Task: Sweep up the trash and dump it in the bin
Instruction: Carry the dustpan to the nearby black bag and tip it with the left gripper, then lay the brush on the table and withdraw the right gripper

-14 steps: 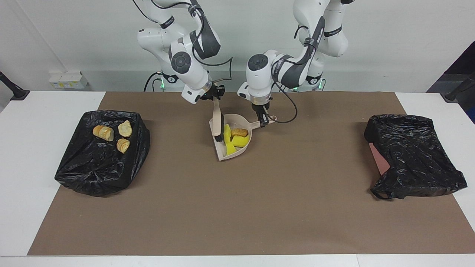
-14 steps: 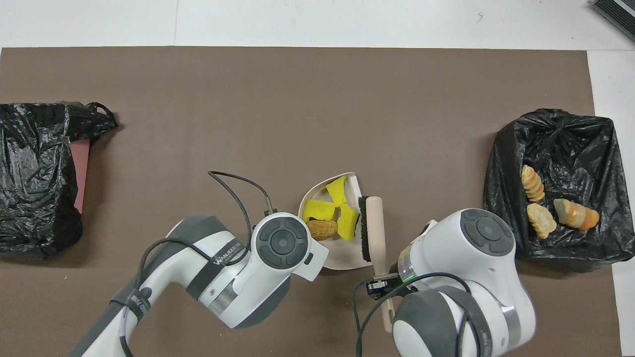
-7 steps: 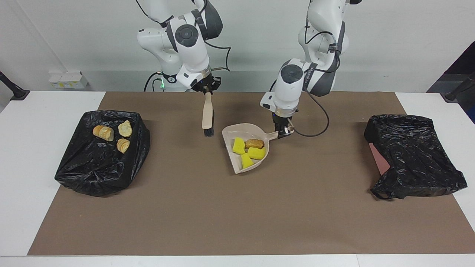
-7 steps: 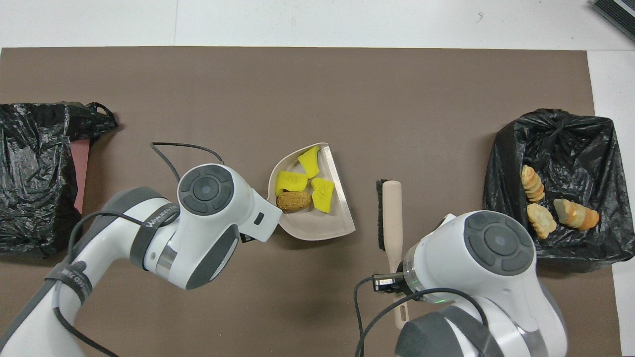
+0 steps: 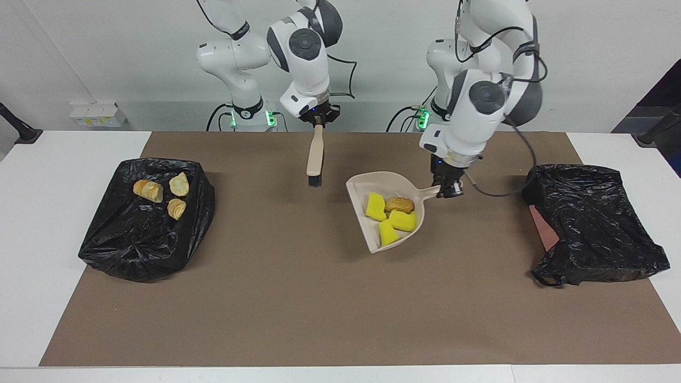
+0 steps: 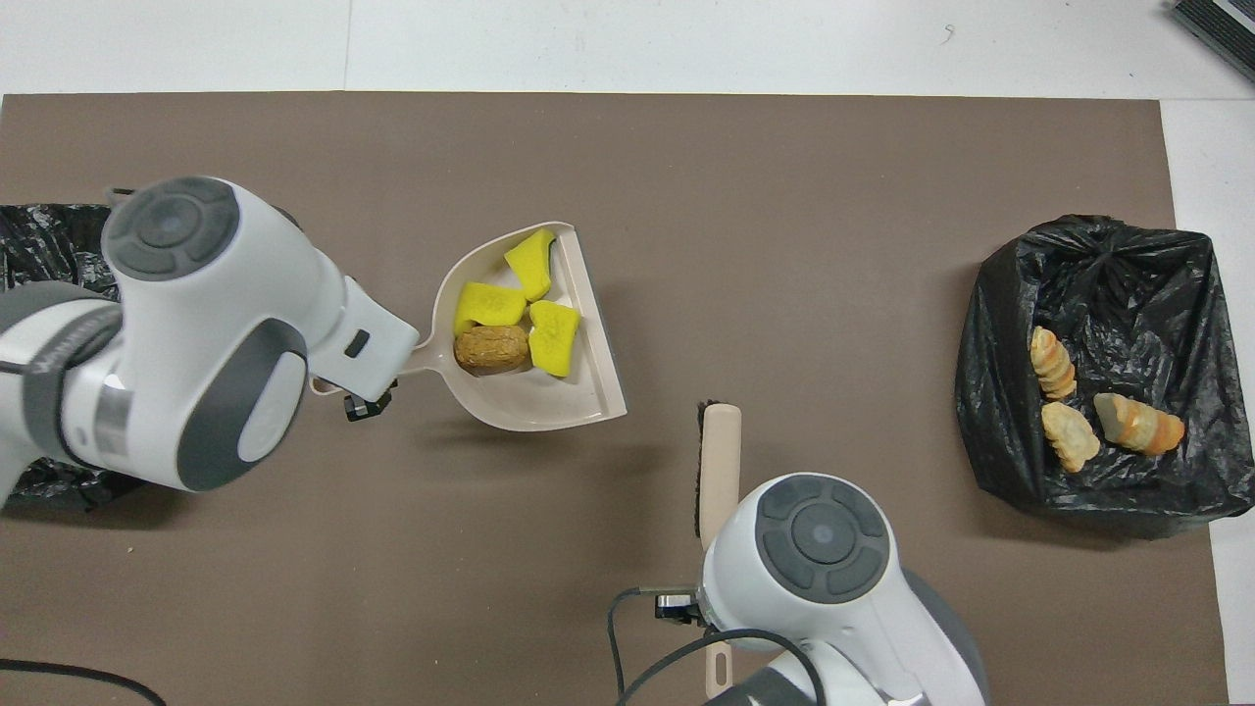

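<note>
My left gripper is shut on the handle of the beige dustpan and holds it above the mat. The pan carries three yellow wedges and a brown lump. In the overhead view the pan, wedges, lump and left gripper show too. My right gripper is shut on the brush, which hangs bristles down over the mat, clear of the pan. Three tan-orange chunks lie in the black-bagged bin at the right arm's end.
A second black-bagged bin stands at the left arm's end of the brown mat; the overhead view has it mostly hidden by my left arm. In that view the brush and the bin with the chunks also show.
The left gripper has lifted the loaded dustpan and carried it toward the left arm's end bin. The right gripper has raised the brush away from the pan.
</note>
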